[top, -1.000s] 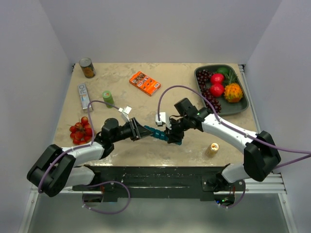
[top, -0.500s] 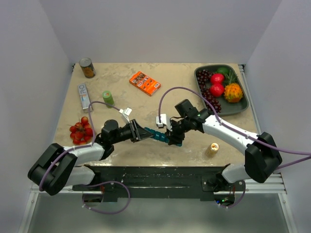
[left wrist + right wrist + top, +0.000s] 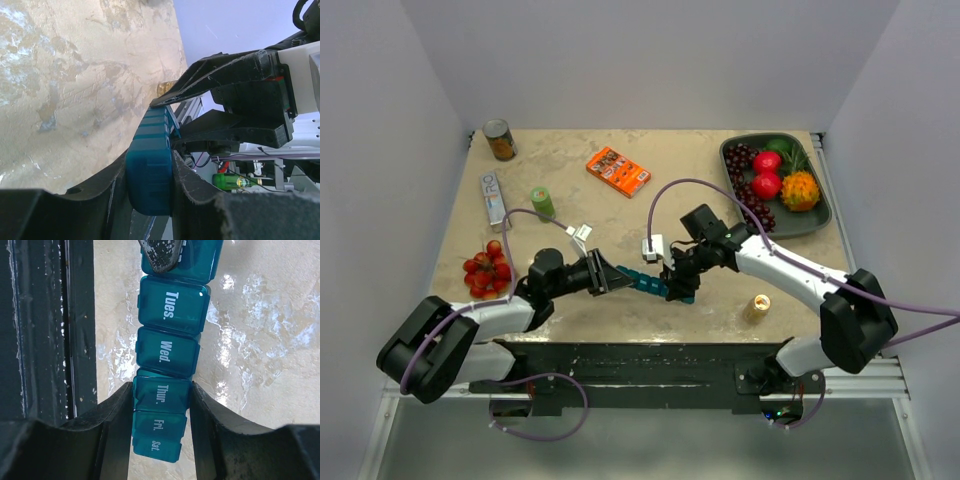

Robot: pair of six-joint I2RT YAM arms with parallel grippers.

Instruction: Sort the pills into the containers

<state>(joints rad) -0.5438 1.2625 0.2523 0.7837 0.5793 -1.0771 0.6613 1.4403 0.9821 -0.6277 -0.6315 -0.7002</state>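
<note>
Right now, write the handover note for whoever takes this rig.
Left tool: shut on one end of the organizer.
Right tool: shut across it at the Thur. compartment.
Organizer: held between both tools, front centre. The lids in view are closed.
Bottle: upright to the right, untouched.
Done: organizer gripped. No pills in view.
Left: open lids, sort pills in.

The left arm (image 3: 485, 317) and right arm (image 3: 792, 268) wear white shells between black joints, with purple cables (image 3: 690, 181) looping off them. The left tool (image 3: 616, 276) and right tool (image 3: 677, 287) are black, their fingers (image 3: 220, 450) matte and rough-grained.
</note>
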